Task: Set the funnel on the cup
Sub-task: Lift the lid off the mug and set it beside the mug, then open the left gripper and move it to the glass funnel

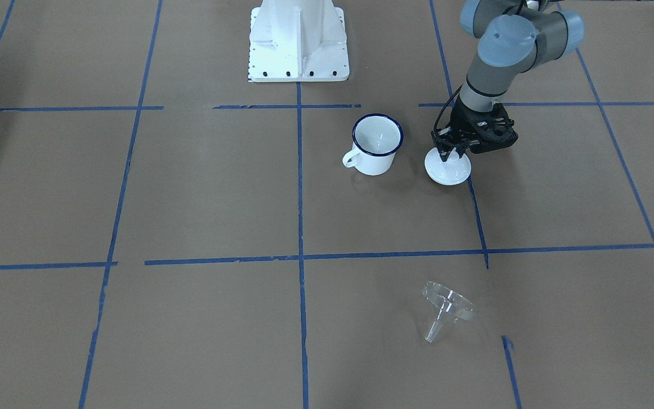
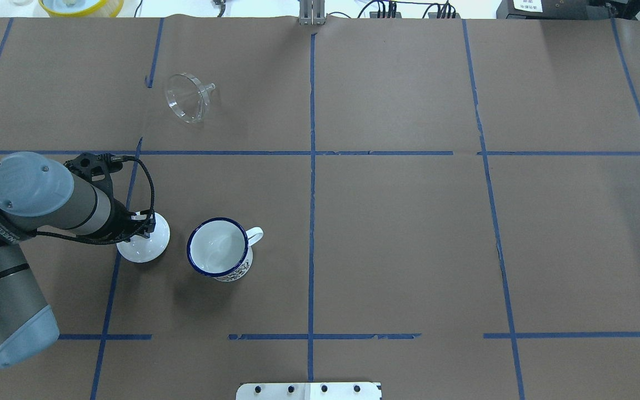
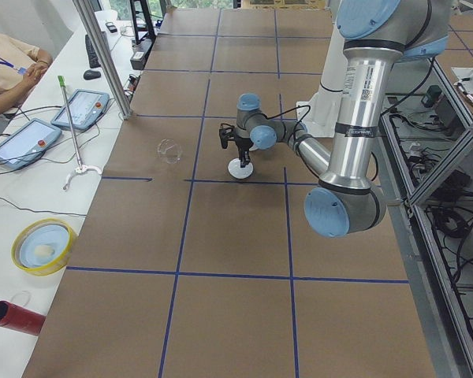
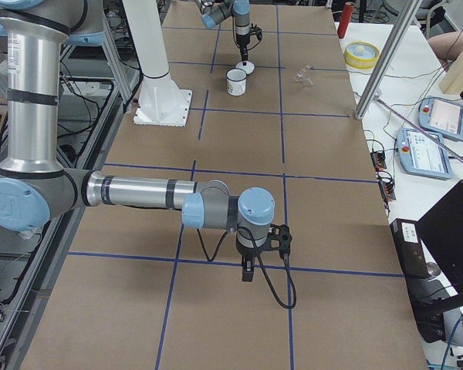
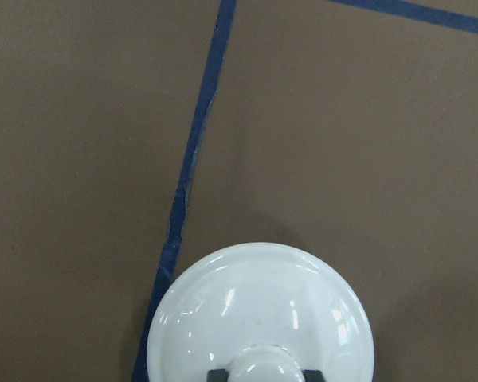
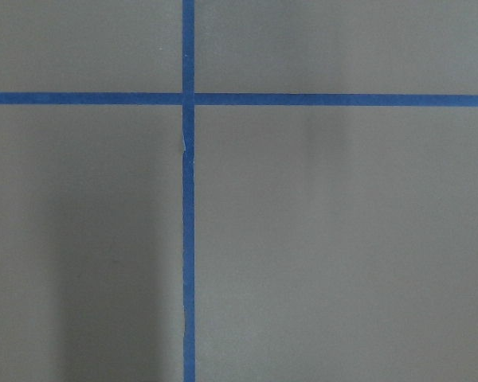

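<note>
Fingers of the left arm [image 5: 217, 376] stood narrowly parted, pressed against either side of the knob [image 5: 264, 368] of a round white lid [image 5: 259, 310] that lay flat on the brown worktop [image 2: 409, 233]. The left wrist view showed that contact; from overhead the wrist covered the knob. The right fingers [image 4: 248, 271] hung above a blue tape line [image 4: 216, 263] at the far end of the worktop, seen only from the side, so I cannot tell how far open they were.

The funnel [image 2: 186, 99] lay tipped on its side, well apart from the cup [image 2: 220, 247], beyond it and slightly to the robot's left. Its long axis ran slantwise, the spout aimed away from the robot and toward the robot's right, the wide mouth turned back toward the left arm. The overhead view looked partly into that round mouth; the front-facing view showed the cone and spout in profile, the spout's tip low by the worktop.

The cup stood upright, mouth up, its handle toward the robot's right, just beside the lid without touching it.
</note>
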You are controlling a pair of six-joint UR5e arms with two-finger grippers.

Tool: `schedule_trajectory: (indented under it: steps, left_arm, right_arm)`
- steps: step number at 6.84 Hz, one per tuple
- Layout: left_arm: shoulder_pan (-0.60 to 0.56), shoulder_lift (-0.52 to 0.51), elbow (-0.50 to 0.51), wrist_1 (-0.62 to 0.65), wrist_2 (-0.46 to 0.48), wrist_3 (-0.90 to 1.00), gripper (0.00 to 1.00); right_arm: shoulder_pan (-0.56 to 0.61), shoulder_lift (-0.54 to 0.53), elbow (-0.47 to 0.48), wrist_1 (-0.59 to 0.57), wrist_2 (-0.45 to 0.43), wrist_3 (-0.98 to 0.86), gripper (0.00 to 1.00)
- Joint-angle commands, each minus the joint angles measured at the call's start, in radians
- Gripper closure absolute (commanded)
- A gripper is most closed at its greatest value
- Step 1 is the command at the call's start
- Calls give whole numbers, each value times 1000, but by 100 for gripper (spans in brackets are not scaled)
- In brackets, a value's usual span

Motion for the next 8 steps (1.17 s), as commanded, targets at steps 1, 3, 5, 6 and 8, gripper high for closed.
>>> schedule_trajectory:
  steps: [1, 3, 5, 6, 8]
  left_arm:
    - [0, 0, 2, 0, 0, -2, 20]
    - [-15, -24, -27, 6, 0, -11, 1]
    - [-159, -84, -33, 12, 0, -11, 1]
    - [-195, -116, -9, 14, -2, -15, 1]
    - [-224, -277, 199, -49, 0, -349, 1]
  right_arm:
    - [0, 0, 0, 0, 0, 0, 0]
    - [0, 0, 0, 0, 0, 0, 0]
    - [0, 0, 0, 0, 0, 0, 0]
    - [0, 0, 0, 0, 0, 0, 0]
    - [0, 0, 0, 0, 0, 0, 0]
